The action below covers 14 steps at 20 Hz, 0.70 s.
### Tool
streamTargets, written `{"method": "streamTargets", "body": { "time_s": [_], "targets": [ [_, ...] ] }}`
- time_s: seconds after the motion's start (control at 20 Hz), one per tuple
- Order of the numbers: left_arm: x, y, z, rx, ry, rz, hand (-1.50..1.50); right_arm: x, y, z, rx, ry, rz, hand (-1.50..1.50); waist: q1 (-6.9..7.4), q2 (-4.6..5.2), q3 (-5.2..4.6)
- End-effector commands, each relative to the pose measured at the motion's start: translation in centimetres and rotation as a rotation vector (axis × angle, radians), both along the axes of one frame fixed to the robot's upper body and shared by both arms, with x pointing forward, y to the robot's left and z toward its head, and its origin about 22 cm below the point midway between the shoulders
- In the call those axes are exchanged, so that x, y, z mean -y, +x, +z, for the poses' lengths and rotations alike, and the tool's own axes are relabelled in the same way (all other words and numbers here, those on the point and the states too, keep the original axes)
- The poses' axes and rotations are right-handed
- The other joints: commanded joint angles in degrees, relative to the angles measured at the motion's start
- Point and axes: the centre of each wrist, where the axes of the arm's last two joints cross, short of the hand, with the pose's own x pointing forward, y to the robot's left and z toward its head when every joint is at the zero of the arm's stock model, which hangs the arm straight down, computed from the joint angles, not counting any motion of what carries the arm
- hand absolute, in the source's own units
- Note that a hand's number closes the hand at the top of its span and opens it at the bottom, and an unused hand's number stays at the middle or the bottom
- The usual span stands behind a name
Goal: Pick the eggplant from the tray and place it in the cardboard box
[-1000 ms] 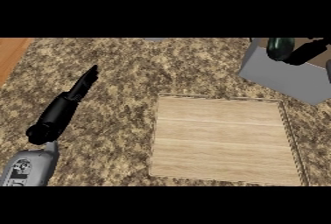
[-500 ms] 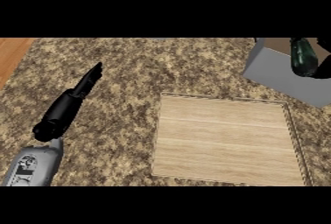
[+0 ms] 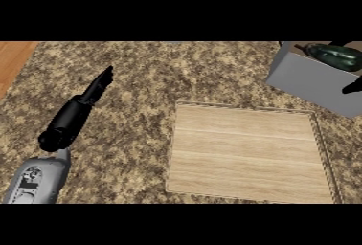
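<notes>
The dark green eggplant [image 3: 333, 56] lies inside the grey cardboard box [image 3: 309, 82] at the top right, with no hand on it. The wooden tray [image 3: 247, 153] in the middle of the counter has nothing on it. Only two small black parts of my right hand [image 3: 352, 87] show, one at the right edge, beside the box's front wall, and one at the top, just behind the eggplant. My left hand [image 3: 96, 90] rests shut on the left of the counter, its fingers straight and pointing away from me, far from the tray and the box.
The speckled stone counter [image 3: 141, 62] runs around the tray. A strip of wood floor [image 3: 13, 57] shows past the counter's left edge. The box stands just beyond the tray's far right corner.
The eggplant, earlier carried over the box by my right hand, now lies in the box. The right hand has let go and drawn back toward the right edge. The left hand has barely moved.
</notes>
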Motion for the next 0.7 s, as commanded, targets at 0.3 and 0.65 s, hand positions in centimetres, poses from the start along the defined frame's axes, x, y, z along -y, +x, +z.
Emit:
{"method": "streamTargets", "body": {
  "time_s": [0.3, 0.65],
  "targets": [
    [-0.3, 0.1, 0.4, 0.016, 0.002, 0.008, 0.00, 1.3, -0.1, -0.8, 0.088, 0.919, -0.154, -1.50, 0.02, 0.16, 0.07],
    [0.7, 0.3, 0.1, 0.015, -0.005, -0.026, 0.00, 5.3, -2.7, -0.3, 0.136, 1.026, -0.320, -1.50, 1.00, 1.02, 0.14]
  ]
}}
